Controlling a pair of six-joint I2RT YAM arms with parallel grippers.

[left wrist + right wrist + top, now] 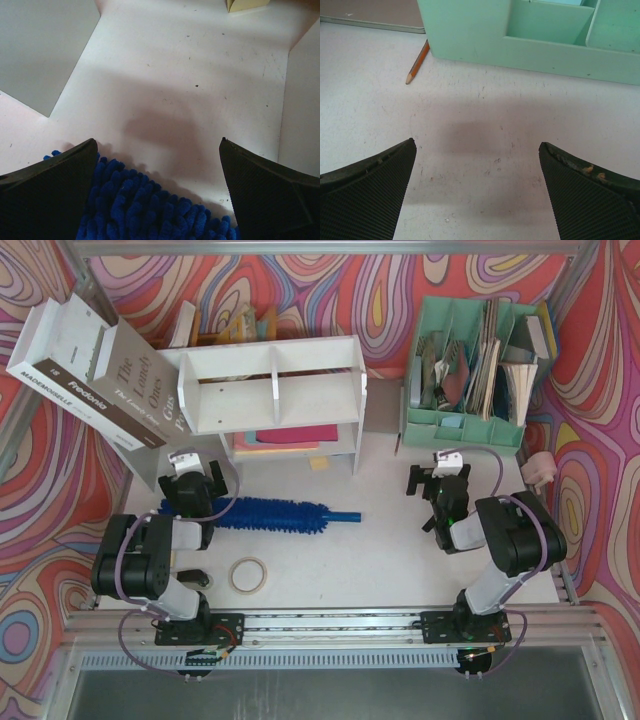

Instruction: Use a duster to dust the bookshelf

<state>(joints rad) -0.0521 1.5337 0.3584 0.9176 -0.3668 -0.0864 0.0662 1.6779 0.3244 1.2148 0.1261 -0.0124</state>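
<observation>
The long, bright blue, fluffy microfibre duster (265, 514) is laid flat on the white tabletop (390, 550), in front of the bookshelf and roughly parallel to its front edge. The shaggy head is directed to the left and the thin blue plastic handle to the right.

The white wooden bookshelf (270, 352) is positioned at the rear of the tabletop, left of centre. Two upper compartments, split by a central divider, are visible. Flat pink and red sheets (290, 435) are stored on the lower shelf.

The left tool (196, 478) is located over the left end of the duster head. Its jaws are spread wide and nothing is gripped. In the left wrist view, blue bristles are seen low between the two black ribbed fingers (50, 195). Whether they are touched cannot be told.

The right tool (437, 480) is located well apart from the duster, on the right side, in front of the mint-green slotted file organizer (465, 428). Its jaws are likewise spread wide, and only bare tabletop is seen between them. An orange pencil (417, 62) is seen beside the organizer's left corner.

A round tape roll (248, 574) is placed near the front edge, just beside the duster head. Large grey and white books (100, 380) are leaned against the left side of the bookshelf. A small yellow note (318, 463) is found near the bookshelf's right front leg.
</observation>
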